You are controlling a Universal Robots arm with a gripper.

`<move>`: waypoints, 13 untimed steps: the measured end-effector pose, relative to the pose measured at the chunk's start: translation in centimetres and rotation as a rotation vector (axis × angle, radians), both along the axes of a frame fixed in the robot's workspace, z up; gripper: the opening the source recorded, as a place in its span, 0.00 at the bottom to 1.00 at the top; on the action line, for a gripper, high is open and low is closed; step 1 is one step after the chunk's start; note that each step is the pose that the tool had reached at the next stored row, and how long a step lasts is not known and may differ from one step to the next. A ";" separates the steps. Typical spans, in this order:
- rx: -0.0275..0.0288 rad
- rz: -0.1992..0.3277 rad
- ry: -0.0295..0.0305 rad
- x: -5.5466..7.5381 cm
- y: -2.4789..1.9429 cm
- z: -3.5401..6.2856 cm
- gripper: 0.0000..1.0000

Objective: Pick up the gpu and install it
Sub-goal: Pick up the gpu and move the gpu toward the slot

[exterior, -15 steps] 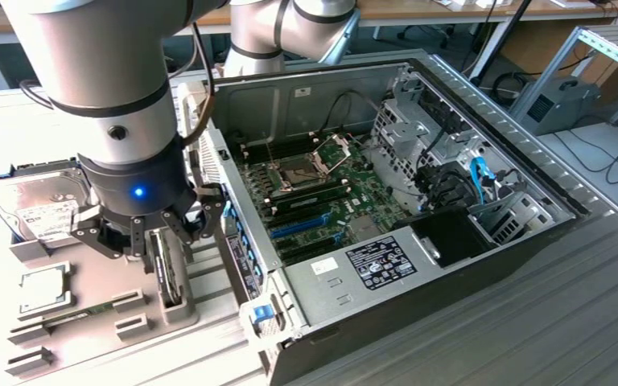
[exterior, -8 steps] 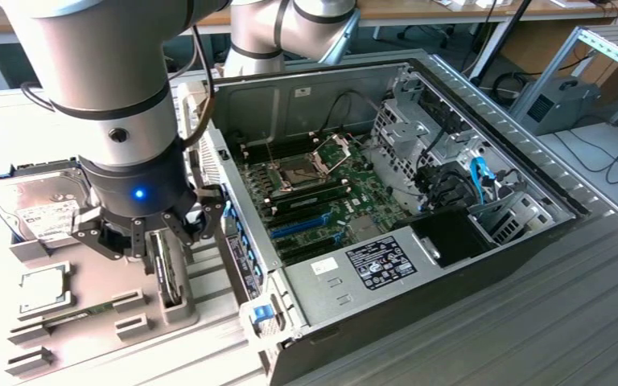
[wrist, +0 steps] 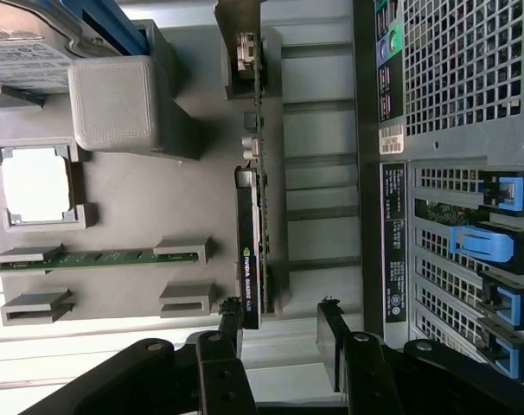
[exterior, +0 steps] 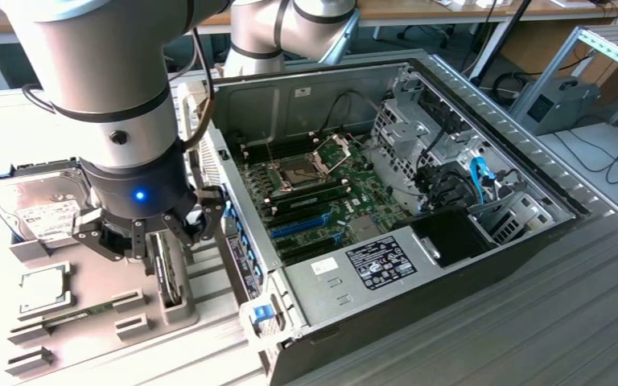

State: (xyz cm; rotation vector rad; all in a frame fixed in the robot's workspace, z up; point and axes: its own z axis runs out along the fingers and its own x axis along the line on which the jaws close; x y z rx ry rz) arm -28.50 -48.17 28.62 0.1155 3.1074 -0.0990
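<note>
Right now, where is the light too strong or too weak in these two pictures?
Wrist view: the square chip is bleached white by glare, and the gripper is a dark silhouette at the end of the gpu. Exterior view: a blue light glows on the arm, and the computer case is lit evenly, without glare.

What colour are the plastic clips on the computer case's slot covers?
The clips are blue, clearest in the wrist view.

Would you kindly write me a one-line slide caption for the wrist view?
Open tool just above the gpu, which stands on edge in a grey fixture tray beside the computer case.
</note>
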 end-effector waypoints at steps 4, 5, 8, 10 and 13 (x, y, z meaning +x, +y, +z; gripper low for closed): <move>-0.0005 0.000 0.0000 0.0 0.00 -0.14 0.48; -0.0008 0.000 0.0000 0.0 0.00 -0.20 0.48; -0.0010 0.000 0.0000 0.0 0.00 -0.39 0.48; -0.0018 0.000 0.0002 0.0 0.09 -0.47 0.48; -0.0020 0.000 0.0001 0.0 0.62 -0.56 0.48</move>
